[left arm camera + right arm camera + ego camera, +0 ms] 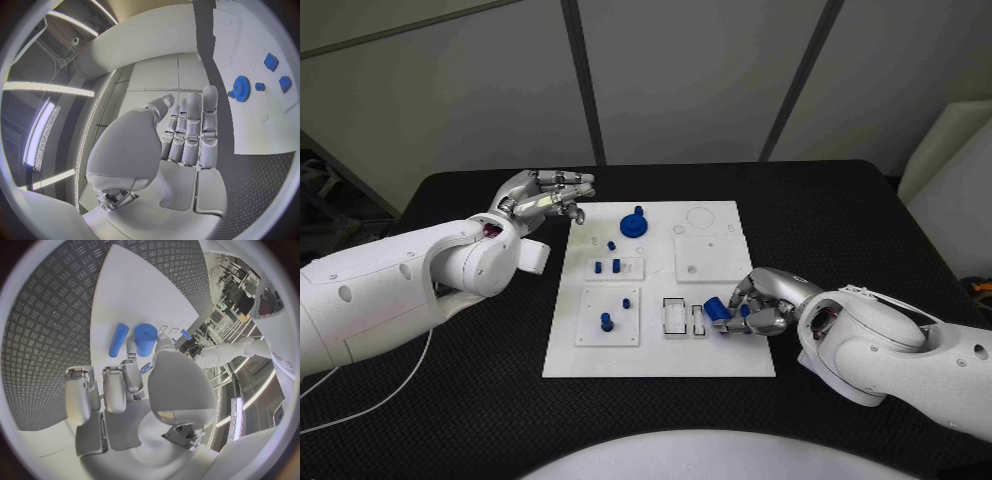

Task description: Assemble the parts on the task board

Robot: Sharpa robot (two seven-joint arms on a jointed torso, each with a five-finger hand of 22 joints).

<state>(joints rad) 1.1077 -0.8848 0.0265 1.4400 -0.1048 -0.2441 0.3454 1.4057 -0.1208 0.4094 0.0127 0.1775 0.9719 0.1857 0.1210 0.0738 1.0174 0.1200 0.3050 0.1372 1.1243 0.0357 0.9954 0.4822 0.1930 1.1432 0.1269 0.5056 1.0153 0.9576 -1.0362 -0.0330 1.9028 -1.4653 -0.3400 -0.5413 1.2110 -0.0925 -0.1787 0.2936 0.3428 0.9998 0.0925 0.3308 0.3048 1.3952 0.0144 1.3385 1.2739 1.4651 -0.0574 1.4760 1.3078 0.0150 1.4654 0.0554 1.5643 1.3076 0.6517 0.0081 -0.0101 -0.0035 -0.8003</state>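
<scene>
Black table (pixel 848 215), matte, diamond-tread texture in the wrist views. White flat rectangular board (pixel 718 355) in the middle, smooth, with raised square plates and small slots. Left hand (pixel 542 194), silver metal, hovers just off the board's far left corner, fingers straight and together, holding nothing; in the left wrist view the fingers (pixel 194 131) lie side by side, palm flat, off the board edge. Right hand (pixel 764 303), silver, sits at the board's near right edge, fingers curled round a blue cylinder (pixel 717 309); right wrist view shows this stubby round cylinder (pixel 145 339) pinched at the fingertips, over the white board. Just beside it, on the side away from the thumb, a thinner blue rod (pixel 117 340) lies flat on the board. Blue gear (pixel 635 223), toothed disc with a hub, lies on the board near the left hand, just inward of its fingertips; also seen in the left wrist view (pixel 241 88). Small blue pegs (pixel 607 266) stand on the plate nearer the robot than the left hand. Two blue pegs stand upright on the near left plate.
</scene>
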